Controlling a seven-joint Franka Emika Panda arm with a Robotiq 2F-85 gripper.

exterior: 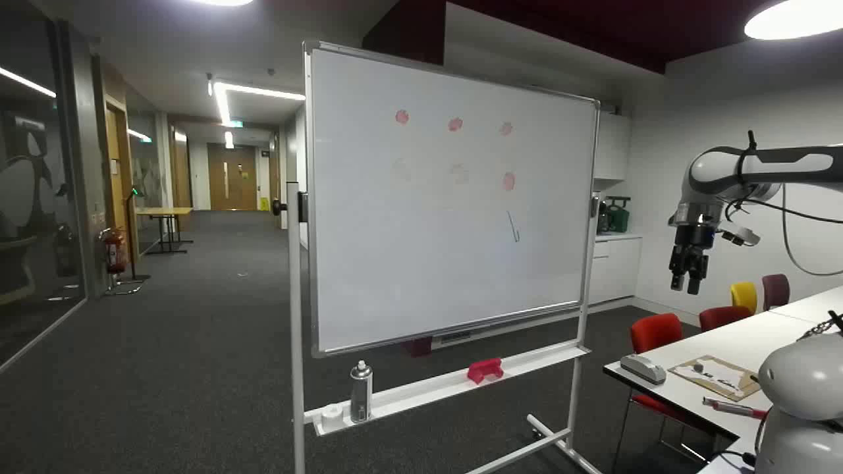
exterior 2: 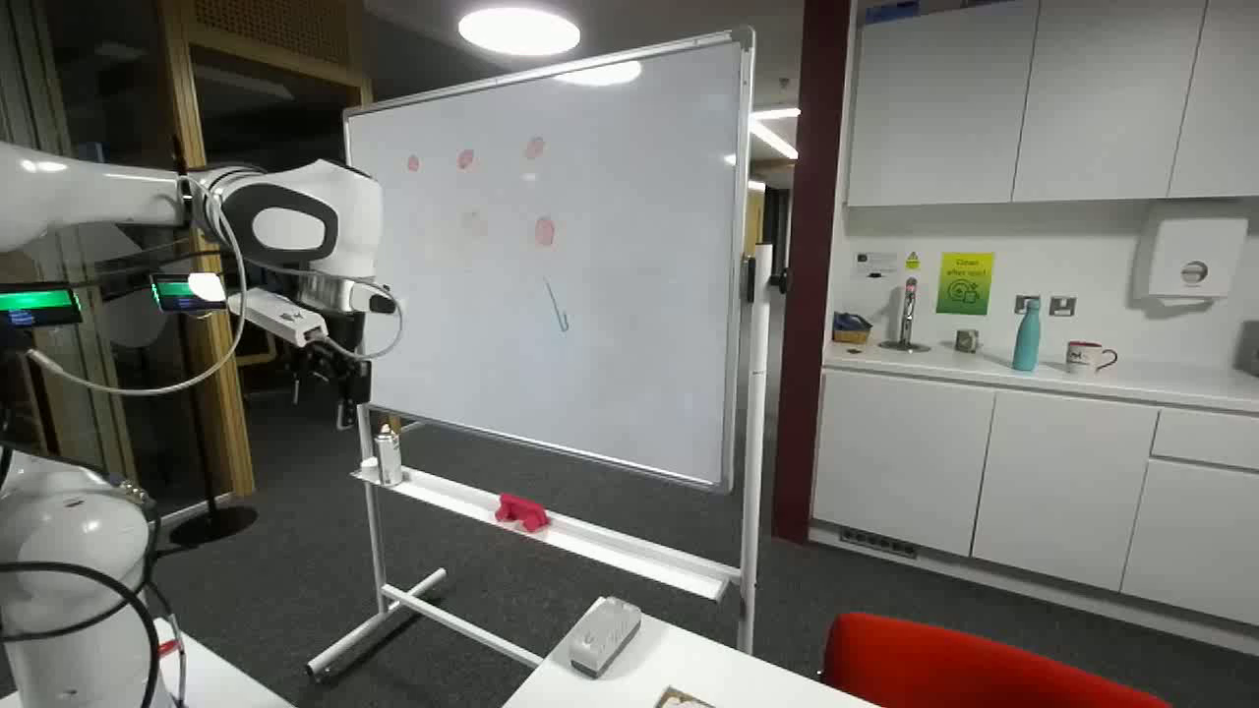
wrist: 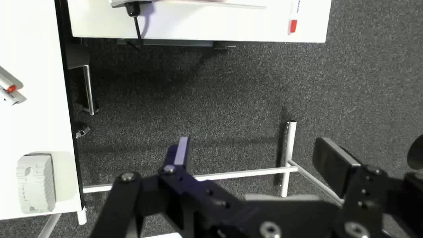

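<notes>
My gripper [exterior: 685, 284] hangs pointing down from the arm, in front of a whiteboard [exterior: 421, 263] on a stand. In the wrist view the gripper [wrist: 253, 145] stands open; between its fingers [wrist: 181, 152] only dark carpet and the white stand legs [wrist: 290, 142] show, farther below. It touches nothing. Several faded red spots [exterior: 509, 181] and a dark hooked stroke [exterior: 513, 227] mark the board in both exterior views. On the stand's ledge [exterior: 421, 396] are a spray can [exterior: 361, 393], a white roll [exterior: 332, 416] and a red holder-like piece [exterior: 485, 370].
A white table [exterior 2: 728, 659] carries a grey block [exterior 2: 605, 636]; a brown board [exterior: 714, 377] with scraps lies there too. Markers [wrist: 7, 84] lie at the wrist view's left, a red-capped marker [wrist: 293, 24] at its top. Chairs [exterior: 656, 331] stand by the table. Cables loop around the arm.
</notes>
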